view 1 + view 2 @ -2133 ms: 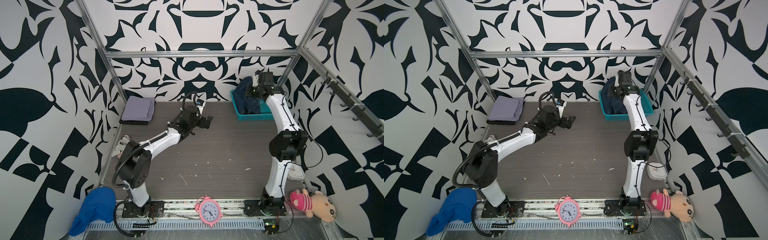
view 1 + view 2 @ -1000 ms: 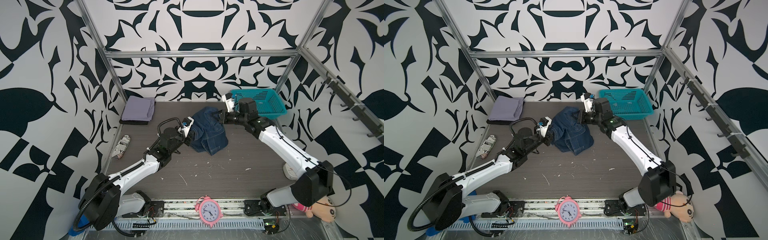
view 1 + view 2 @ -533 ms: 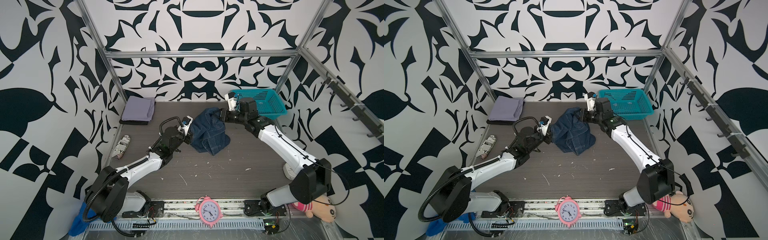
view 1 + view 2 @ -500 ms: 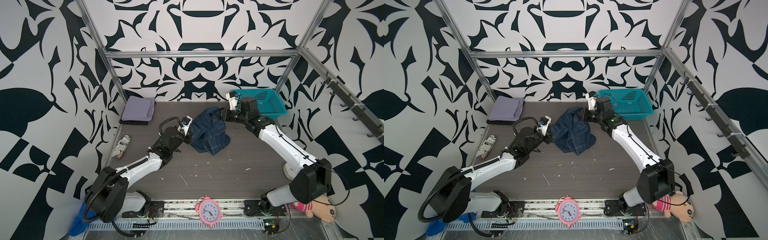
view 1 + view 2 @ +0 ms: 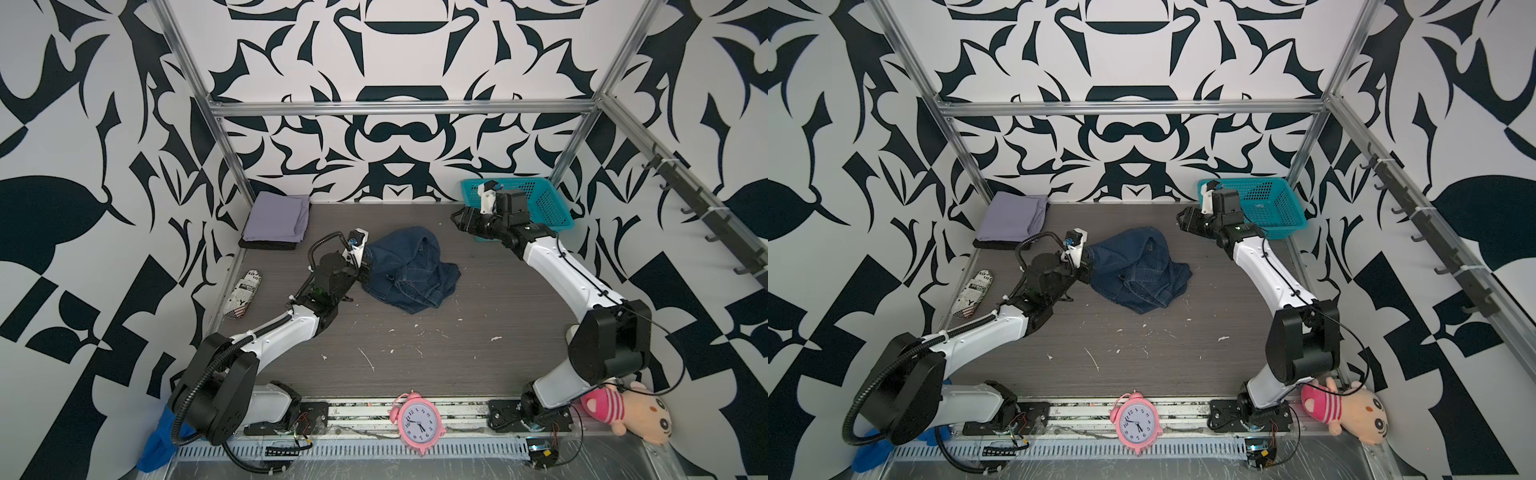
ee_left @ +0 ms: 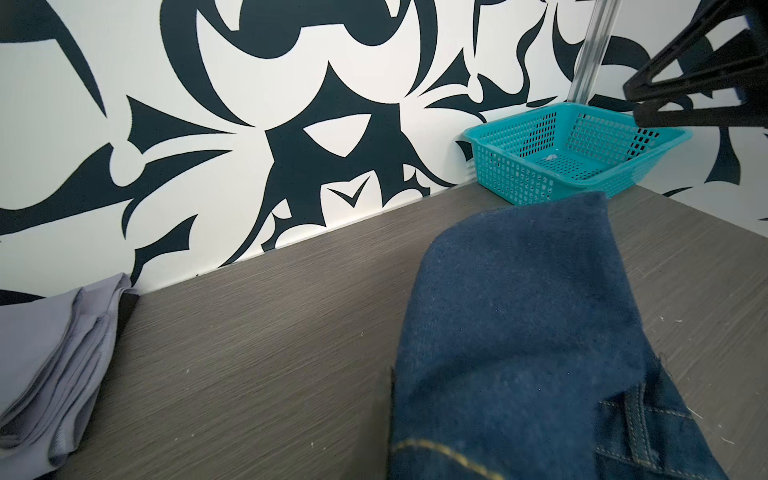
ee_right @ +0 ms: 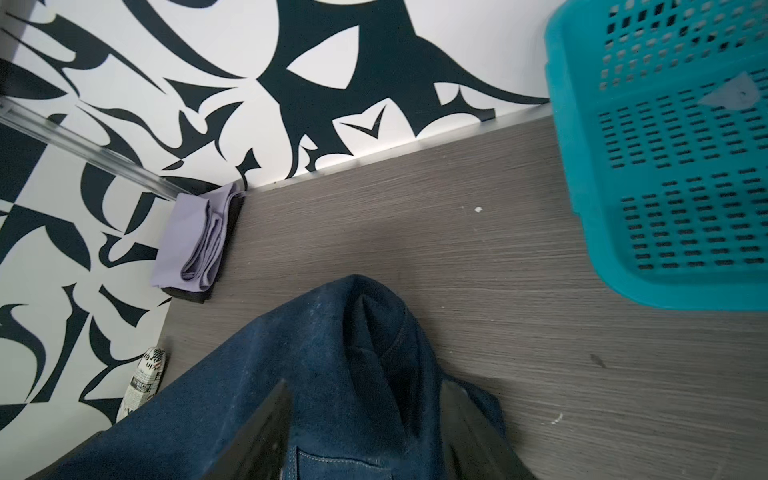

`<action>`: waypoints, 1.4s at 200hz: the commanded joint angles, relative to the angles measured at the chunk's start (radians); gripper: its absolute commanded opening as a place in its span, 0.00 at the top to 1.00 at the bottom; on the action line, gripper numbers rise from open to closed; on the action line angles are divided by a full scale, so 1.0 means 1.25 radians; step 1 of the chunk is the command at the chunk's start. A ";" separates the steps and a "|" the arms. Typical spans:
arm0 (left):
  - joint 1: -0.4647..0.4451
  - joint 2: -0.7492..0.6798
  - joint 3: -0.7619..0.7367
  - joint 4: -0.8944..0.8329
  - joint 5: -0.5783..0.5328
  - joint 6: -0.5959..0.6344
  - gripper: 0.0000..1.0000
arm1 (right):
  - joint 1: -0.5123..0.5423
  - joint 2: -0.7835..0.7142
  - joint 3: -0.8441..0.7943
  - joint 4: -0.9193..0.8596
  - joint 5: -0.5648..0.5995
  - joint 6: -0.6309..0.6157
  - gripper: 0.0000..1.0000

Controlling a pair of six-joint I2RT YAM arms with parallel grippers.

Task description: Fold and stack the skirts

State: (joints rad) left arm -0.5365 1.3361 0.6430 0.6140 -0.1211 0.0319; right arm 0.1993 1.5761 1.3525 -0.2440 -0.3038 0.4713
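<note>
You worked inside walls [image 5: 395,41] patterned in bold black and white, braced by a silver frame bar [image 5: 399,107] at 12 o'clock. The grey wood-grain tabletop [image 5: 457,353] carried white specks [image 5: 494,338]; a hook rail [image 5: 710,210] ran at 3 o'clock.

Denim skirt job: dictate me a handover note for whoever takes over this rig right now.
Left claw: shut on the denim skirt at its left edge.
Right claw: open, off the cloth, beside the basket.
Denim skirt: crumpled mid-table.
Done: lavender skirt folded on the black skirt, back left corner.
To do: flatten and fold the denim, add it to that stack.
</note>
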 commanded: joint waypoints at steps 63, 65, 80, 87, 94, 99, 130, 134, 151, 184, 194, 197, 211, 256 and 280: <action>0.026 0.044 0.033 0.024 -0.030 -0.028 1.00 | 0.165 -0.038 -0.348 0.247 -0.134 0.085 0.45; 0.026 0.045 0.033 0.025 -0.030 -0.028 1.00 | 0.165 -0.033 -0.351 0.253 -0.138 0.091 0.45; 0.027 0.054 0.038 0.033 -0.030 -0.030 1.00 | 0.174 0.007 -0.348 0.295 -0.160 0.139 0.44; 0.028 0.058 0.041 0.033 -0.030 -0.030 1.00 | 0.180 0.026 -0.341 0.313 -0.163 0.156 0.43; 0.028 0.062 0.045 0.033 -0.029 -0.032 1.00 | 0.186 0.046 -0.328 0.315 -0.158 0.165 0.43; 0.028 0.063 0.048 0.031 -0.028 -0.031 1.00 | 0.191 0.058 -0.317 0.310 -0.150 0.166 0.42; 0.028 0.057 0.051 0.024 -0.028 -0.035 1.00 | 0.196 0.107 -0.287 0.305 -0.118 0.201 0.38; 0.028 0.057 0.050 0.023 -0.028 -0.034 1.00 | 0.196 0.110 -0.284 0.301 -0.112 0.204 0.37; 0.028 0.051 0.048 0.018 -0.033 -0.033 1.00 | 0.196 0.123 -0.263 0.273 -0.088 0.204 0.35; 0.028 0.056 0.049 0.022 -0.037 -0.031 1.00 | 0.196 0.148 -0.253 0.320 -0.062 0.213 0.47; 0.028 0.054 0.049 0.022 -0.040 -0.032 1.00 | 0.196 0.153 -0.250 0.338 -0.055 0.220 0.54; 0.028 0.053 0.049 0.022 -0.039 -0.032 1.00 | 0.195 0.154 -0.250 0.344 -0.055 0.222 0.56; 0.028 0.045 0.047 0.022 -0.040 -0.032 1.00 | 0.195 0.155 -0.249 0.365 -0.043 0.230 0.67; 0.031 0.012 0.026 0.010 -0.055 -0.028 1.00 | 0.194 0.158 -0.236 0.345 -0.050 0.273 0.69; 0.034 0.000 0.016 0.005 -0.060 -0.027 1.00 | 0.203 0.124 -0.284 0.351 -0.037 0.304 0.51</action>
State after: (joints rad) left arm -0.5026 1.3773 0.6693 0.6010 -0.1757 0.0036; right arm 0.4427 1.7885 1.0206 0.1703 -0.3702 0.8021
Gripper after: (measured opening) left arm 0.065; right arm 0.435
